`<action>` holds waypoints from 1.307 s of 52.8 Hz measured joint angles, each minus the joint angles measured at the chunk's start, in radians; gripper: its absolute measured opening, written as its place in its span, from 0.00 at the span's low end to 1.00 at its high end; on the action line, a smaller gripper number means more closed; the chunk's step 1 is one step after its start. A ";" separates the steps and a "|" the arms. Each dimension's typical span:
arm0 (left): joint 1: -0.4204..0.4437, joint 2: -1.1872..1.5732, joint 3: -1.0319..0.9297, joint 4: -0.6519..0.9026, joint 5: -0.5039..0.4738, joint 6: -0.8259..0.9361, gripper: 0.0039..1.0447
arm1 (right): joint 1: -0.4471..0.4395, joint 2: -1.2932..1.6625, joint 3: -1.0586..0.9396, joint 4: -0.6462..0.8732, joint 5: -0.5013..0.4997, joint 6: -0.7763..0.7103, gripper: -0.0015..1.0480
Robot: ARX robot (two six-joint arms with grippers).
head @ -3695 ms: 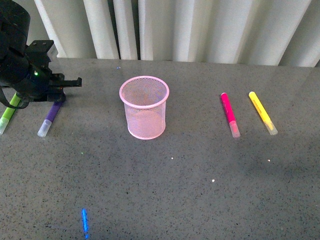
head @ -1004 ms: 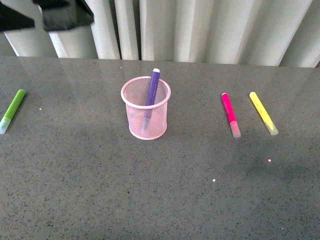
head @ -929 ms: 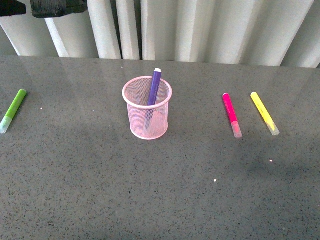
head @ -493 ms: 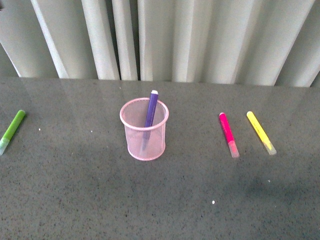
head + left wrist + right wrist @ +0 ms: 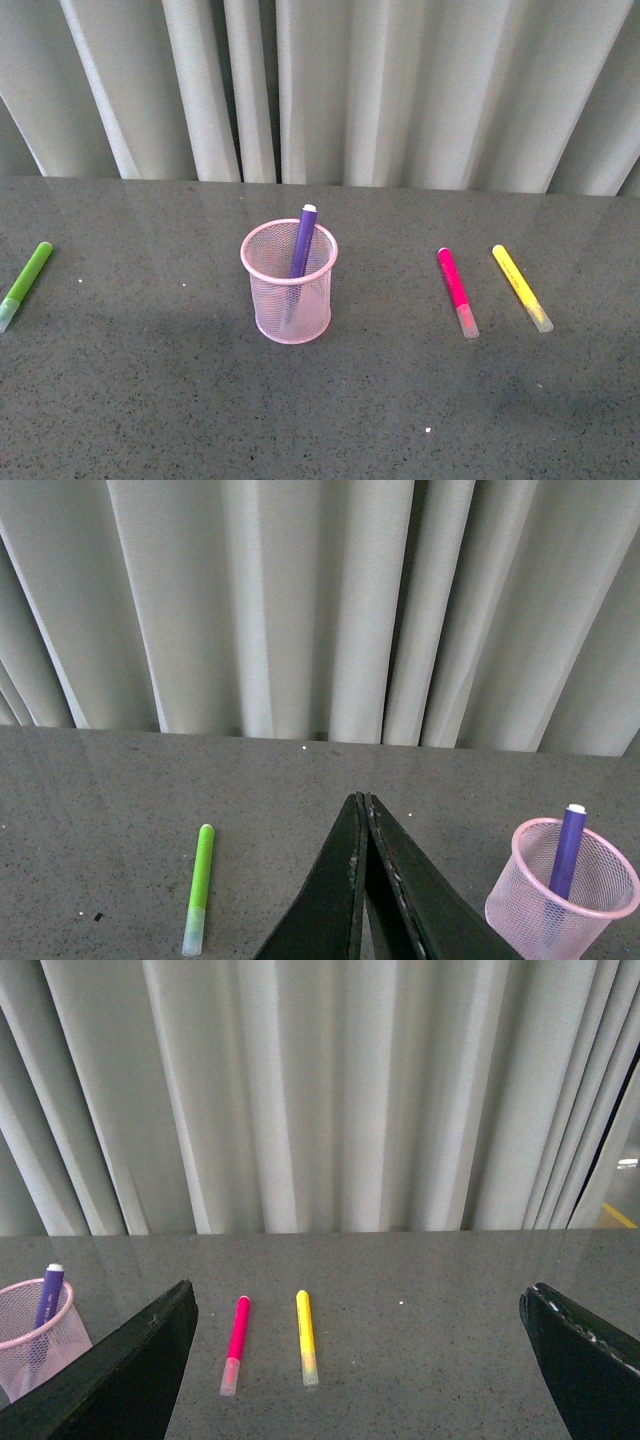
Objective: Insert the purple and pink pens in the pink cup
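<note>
The pink cup (image 5: 290,300) stands upright in the middle of the grey table. The purple pen (image 5: 302,243) stands tilted inside it, its top above the rim. The pink pen (image 5: 456,290) lies flat to the cup's right. No arm shows in the front view. In the left wrist view my left gripper (image 5: 361,802) is shut and empty, raised, with the cup (image 5: 560,912) and purple pen (image 5: 568,848) off to one side. In the right wrist view my right gripper (image 5: 360,1295) is wide open and empty, raised, with the pink pen (image 5: 236,1342) and cup (image 5: 25,1352) beyond it.
A lime-green pen (image 5: 25,283) lies at the table's left edge and also shows in the left wrist view (image 5: 198,887). A yellow pen (image 5: 521,287) lies just right of the pink pen, also in the right wrist view (image 5: 305,1336). Pale curtains hang behind the table.
The purple pen went from lying on the table by my left gripper into the cup. My left arm rose and left the front view. The view has tilted up since.
</note>
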 joint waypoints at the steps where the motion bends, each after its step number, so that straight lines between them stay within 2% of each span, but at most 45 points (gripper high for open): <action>1: 0.006 -0.007 -0.003 -0.004 0.008 0.000 0.03 | 0.000 0.000 0.000 0.000 0.000 0.000 0.93; 3: 0.048 -0.050 -0.019 -0.030 0.064 0.001 0.03 | 0.000 0.000 0.000 0.000 0.000 0.000 0.93; 10: 0.076 -0.082 -0.071 -0.002 0.070 0.001 0.03 | 0.000 0.000 0.000 0.000 0.000 0.000 0.93; 69: 0.076 -0.750 -0.106 -0.617 0.074 0.001 0.03 | 0.000 0.000 0.000 0.000 0.000 0.000 0.93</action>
